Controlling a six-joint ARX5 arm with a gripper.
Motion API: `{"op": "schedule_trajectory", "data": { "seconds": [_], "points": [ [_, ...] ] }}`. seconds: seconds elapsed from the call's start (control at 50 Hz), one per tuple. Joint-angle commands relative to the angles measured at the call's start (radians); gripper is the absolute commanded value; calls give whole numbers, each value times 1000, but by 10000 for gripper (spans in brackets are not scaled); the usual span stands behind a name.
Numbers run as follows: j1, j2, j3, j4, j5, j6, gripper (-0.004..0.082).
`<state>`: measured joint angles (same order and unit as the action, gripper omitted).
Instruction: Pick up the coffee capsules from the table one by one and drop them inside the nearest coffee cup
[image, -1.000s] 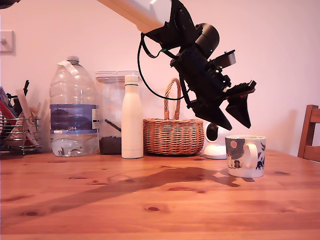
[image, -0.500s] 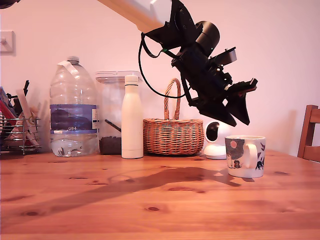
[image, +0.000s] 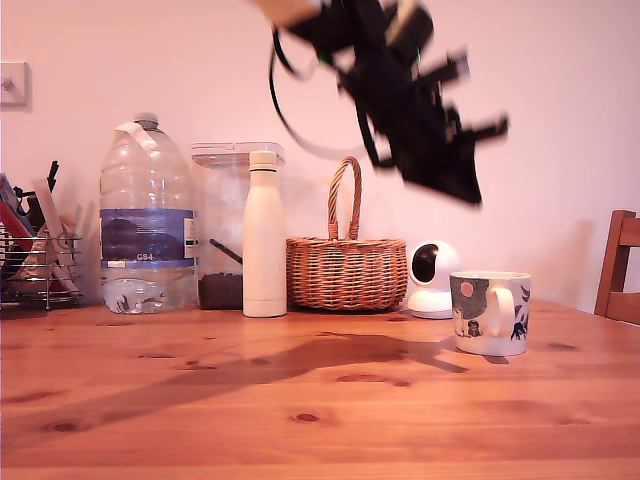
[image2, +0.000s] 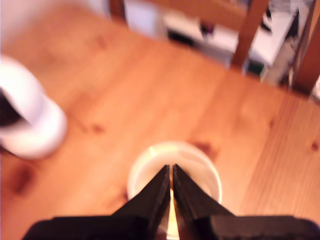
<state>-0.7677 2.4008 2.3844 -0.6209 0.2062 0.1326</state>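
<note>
The coffee cup (image: 490, 312), a white mug with a dark pattern and an orange dot, stands on the pine table (image: 300, 400) at the exterior view's right. My gripper (image: 466, 188) hangs blurred in the air well above the cup, slightly toward the exterior view's left. In the wrist view the cup (image2: 142, 172) lies straight below the gripper (image2: 171, 169). The black fingers (image2: 159, 192) are shut, with only a thin slit between them. No coffee capsules show in either view, and the cup's inside is mostly hidden by the fingers.
A round white camera (image: 432, 278) stands just behind the cup, beside a wicker basket (image: 346, 268). A white bottle (image: 264, 235), a large water jug (image: 146, 215) and a wire rack (image: 35, 265) line the back. A wooden chair (image: 620, 265) stands at the right edge.
The arm has swung upward and a little to the exterior view's left, away from the cup's rim, and is blurred by motion. The cup has not moved.
</note>
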Motion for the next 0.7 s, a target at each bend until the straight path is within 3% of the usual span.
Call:
{"op": "schedule_trajectory", "data": {
  "seconds": [0.0, 0.68],
  "points": [
    [-3, -48, 6, 11, -8, 17, -24],
    [-34, -161, -72, 184, -17, 29, -24]
  ]
}}
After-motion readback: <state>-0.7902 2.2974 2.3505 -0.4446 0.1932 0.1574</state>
